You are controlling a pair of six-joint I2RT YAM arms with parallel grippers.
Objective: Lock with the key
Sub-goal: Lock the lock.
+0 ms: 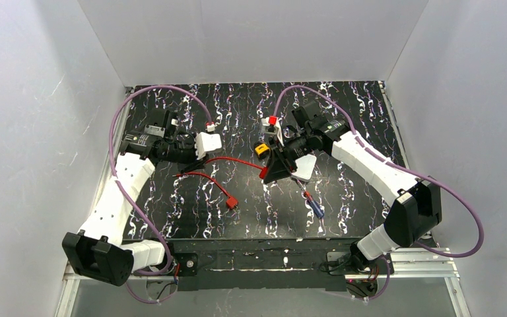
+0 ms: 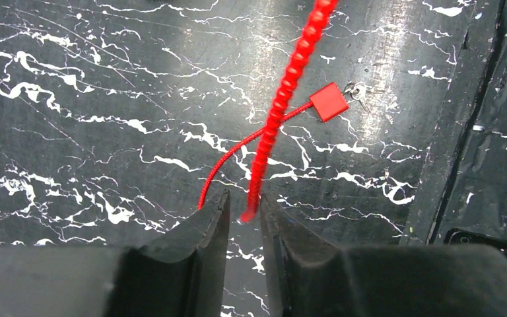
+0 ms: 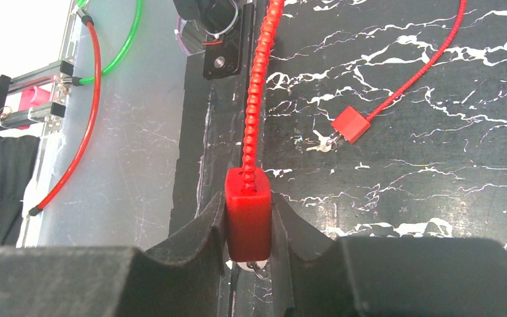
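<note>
A red lock body with a beaded red cable is clamped between my right gripper's fingers. A metal key ring peeks out beneath it. In the top view that right gripper hovers at mid-table. The cable's free tip sits between the fingertips of my left gripper. It rests by the right finger, with a gap to the left one. A second red lock with a small key and thin red cord lies flat on the table.
A blue-handled screwdriver lies right of centre. A yellow-black part sits behind the right gripper. The second lock lies near the table's black front edge.
</note>
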